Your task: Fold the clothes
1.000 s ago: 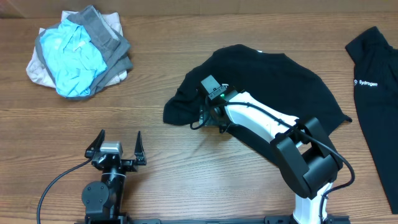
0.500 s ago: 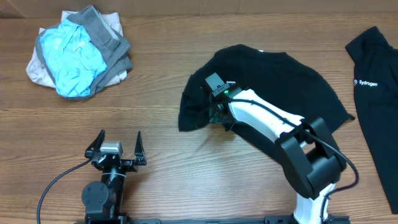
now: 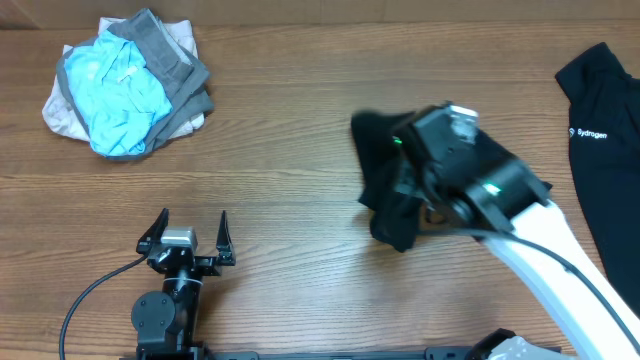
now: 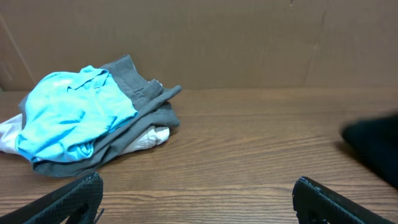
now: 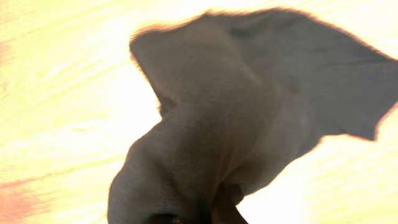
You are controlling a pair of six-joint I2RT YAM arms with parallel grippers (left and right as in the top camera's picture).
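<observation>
The clothes (image 3: 383, 170), a plain black garment, hang bunched and blurred from my right gripper (image 3: 420, 195) above the right half of the wooden table. That gripper is shut on the fabric. In the right wrist view the dark cloth (image 5: 236, 124) drapes down from the jaws and hides the fingers. A dark edge of the clothes (image 4: 373, 140) shows at the right of the left wrist view. My left gripper (image 3: 190, 238) rests near the front edge with its fingers spread wide and nothing between them; it stands open (image 4: 199, 199) over bare wood.
A bundle of light-blue, grey and beige garments (image 3: 125, 80) lies at the back left, also in the left wrist view as a bundle (image 4: 87, 118). A black garment with white lettering (image 3: 605, 150) lies at the right edge. A cardboard wall (image 4: 217, 37) backs the table.
My right arm has swung right and upward, pulling the clothes from a spread heap on the table into a hanging bunch. The left arm has not moved.
</observation>
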